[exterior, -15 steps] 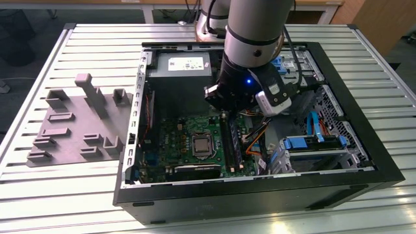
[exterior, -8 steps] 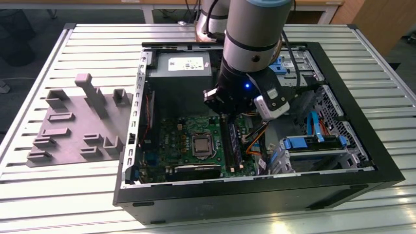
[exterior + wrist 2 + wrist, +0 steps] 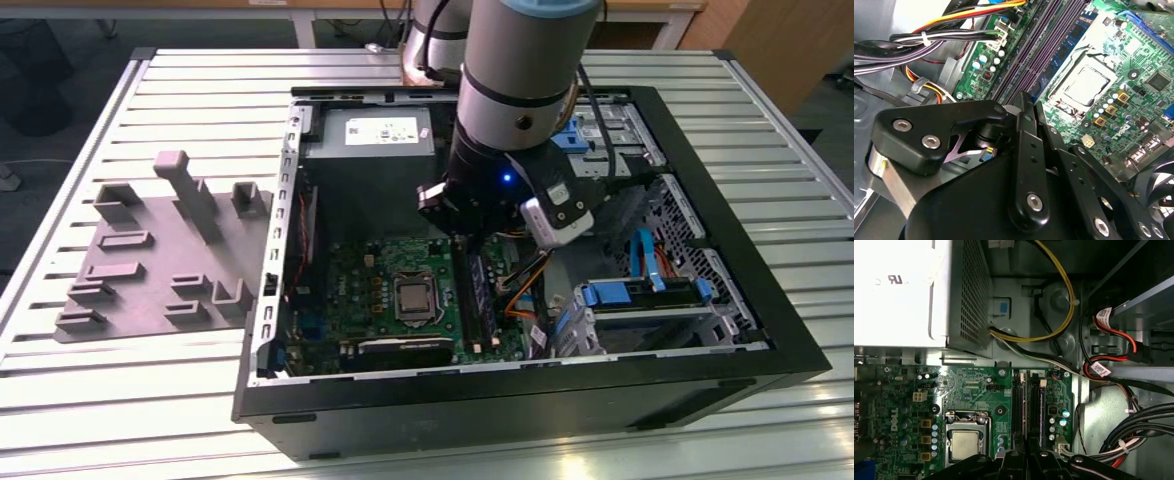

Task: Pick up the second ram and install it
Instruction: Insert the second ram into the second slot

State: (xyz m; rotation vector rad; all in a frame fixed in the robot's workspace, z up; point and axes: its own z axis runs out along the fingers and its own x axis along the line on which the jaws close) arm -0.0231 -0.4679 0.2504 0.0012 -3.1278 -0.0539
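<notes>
Exterior view: arm deep in open case point(image 3: 781, 345) on table point(image 3: 160, 400); claw point(image 3: 463, 232) low over slots point(image 3: 477, 290). Ram not clearly separable from rails here. Risk: slight misalignment, force bends board or jams latch.

Second wrist view: claw point(image 3: 1023, 100) fingers look nearly together; ram point(image 3: 1054, 67) seems just beyond tips, in slot. Grip: likely holding something.

First wrist view: claw point(image 3: 1024, 447) directly above slots point(image 3: 1026, 410) beside CPU socket point(image 3: 965, 437). Cables point(image 3: 1134, 432) near, could snag.

Exterior view looks down from high on the whole open computer case point(image 3: 534, 385) and my arm point(image 3: 514, 90), while both wrist views sit close inside, facing the motherboard point(image 3: 1114, 75) point(image 3: 979, 390) they share.
</notes>
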